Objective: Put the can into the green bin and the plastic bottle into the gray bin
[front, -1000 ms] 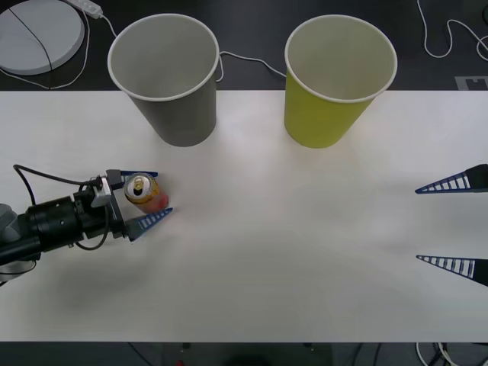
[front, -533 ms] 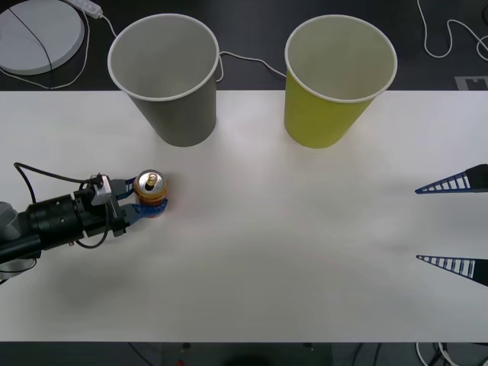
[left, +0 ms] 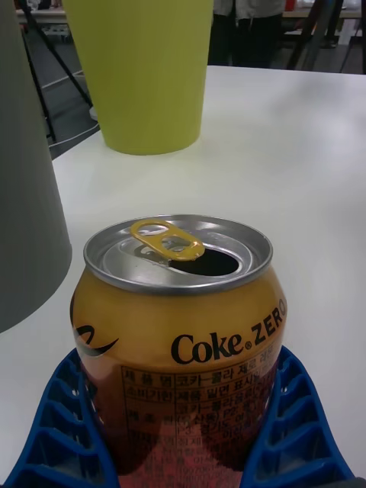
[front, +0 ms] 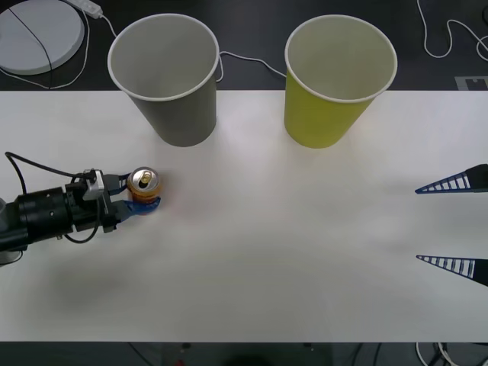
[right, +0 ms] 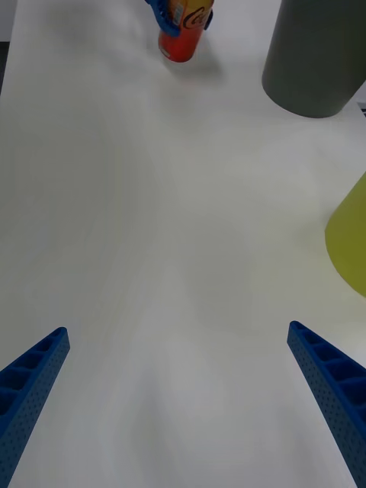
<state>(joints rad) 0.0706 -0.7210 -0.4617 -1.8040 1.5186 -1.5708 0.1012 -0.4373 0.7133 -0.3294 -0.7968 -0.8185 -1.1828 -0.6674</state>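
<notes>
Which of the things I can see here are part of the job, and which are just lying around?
Part of the job:
- can, held in the left gripper on the table
- green bin
- gray bin

Just lying about:
- round gray disc behind the table
- white cables on the dark floor
- right gripper, parked open at the table's right edge

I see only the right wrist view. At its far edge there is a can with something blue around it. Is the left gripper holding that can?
Observer: Yes. In the left wrist view the left gripper has both blue fingers pressed against the can.
Operator: Is the can opened?
Observer: Its top has an open mouth, with the gold tab lying beside it.
Operator: Which bin is nearer to the can?
Observer: In the front view, the gray bin; the green bin is farther, toward the robot's right.
</notes>
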